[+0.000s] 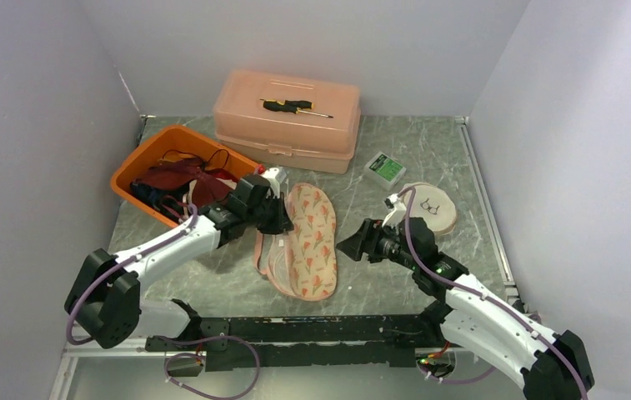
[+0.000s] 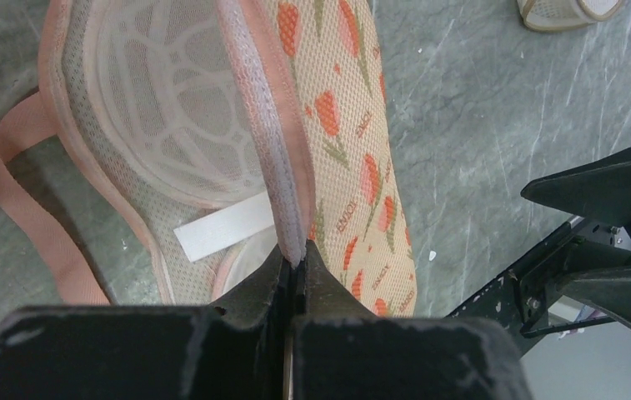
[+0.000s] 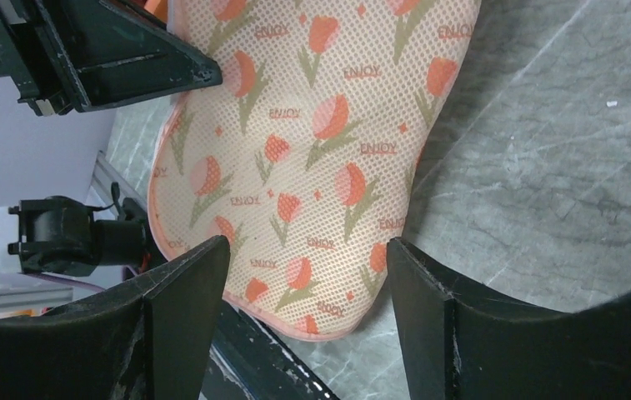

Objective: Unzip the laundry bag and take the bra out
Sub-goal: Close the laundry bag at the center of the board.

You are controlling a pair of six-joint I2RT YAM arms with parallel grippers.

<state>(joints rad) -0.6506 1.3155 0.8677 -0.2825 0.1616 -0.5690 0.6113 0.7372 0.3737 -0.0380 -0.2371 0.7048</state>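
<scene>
**Laundry bag** (image 1: 312, 242): tulip-print mesh, lying mid-table, long axis running front to back.
**Left gripper** (image 2: 295, 257): clamped on the bag's pink seamed edge, which stands upright between its fingers.
**Right gripper** (image 3: 303, 250): jaws apart, holding nothing, just beside the bag's right side near the middle of its length.
**Orange bin** (image 1: 126, 177): holds clothes, left rear.
**Peach case** (image 1: 287, 133): at the rear, with a screwdriver (image 1: 295, 106) on its lid.

Left arm (image 1: 162, 248) and right arm (image 1: 495, 321) — white shells on the links, blocky black joint housings. A purple cable (image 1: 70, 317) trails along each. Left tool (image 2: 295, 260): matte black wedge fingers (image 2: 245, 292), edges scuffed pale. Right tool (image 3: 307, 250): same black wedges, scratched. Black base rail (image 1: 295, 329) along the counter's (image 1: 428, 158) near edge.
</scene>
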